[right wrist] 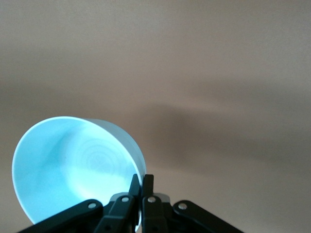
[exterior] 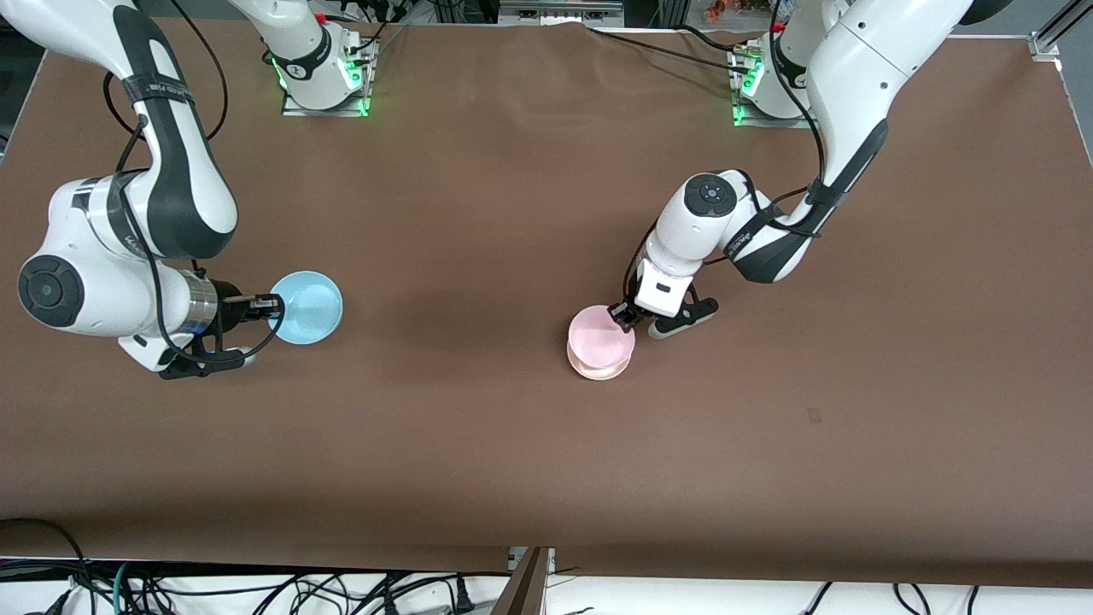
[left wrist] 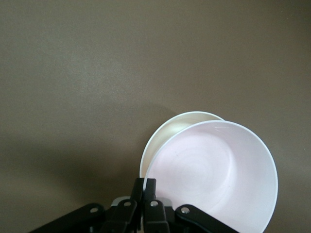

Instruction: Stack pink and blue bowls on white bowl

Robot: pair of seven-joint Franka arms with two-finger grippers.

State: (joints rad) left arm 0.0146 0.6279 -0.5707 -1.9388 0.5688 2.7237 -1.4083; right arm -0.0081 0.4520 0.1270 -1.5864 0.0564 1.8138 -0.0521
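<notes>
A: Status on the bowls?

B: Left gripper [exterior: 622, 318] is pinched onto the rim of the pink bowl [exterior: 599, 336]. Pink is over the white bowl [exterior: 599, 367], offset a bit. In the left wrist view, white bowl [left wrist: 182, 127] peeks out from under the pink bowl [left wrist: 218, 170]. Can't tell whether they touch.

A: Fingers on pink?

B: Narrow, clamped on the rim wall; left gripper [left wrist: 144, 191] has one finger inside, one outside.

A: Blue one?

B: Right gripper [exterior: 271, 301] holds the blue bowl [exterior: 306, 307] by its rim, same narrow pinch. It's well apart from the white bowl, toward the right arm's end of the table [exterior: 512, 213]. Right wrist view shows the right gripper [right wrist: 141, 187] closed on the rim of the blue bowl [right wrist: 73, 165], bowl tilted and clear of the cloth.

A: White bowl location?

B: On the table, under the pink bowl.
</notes>
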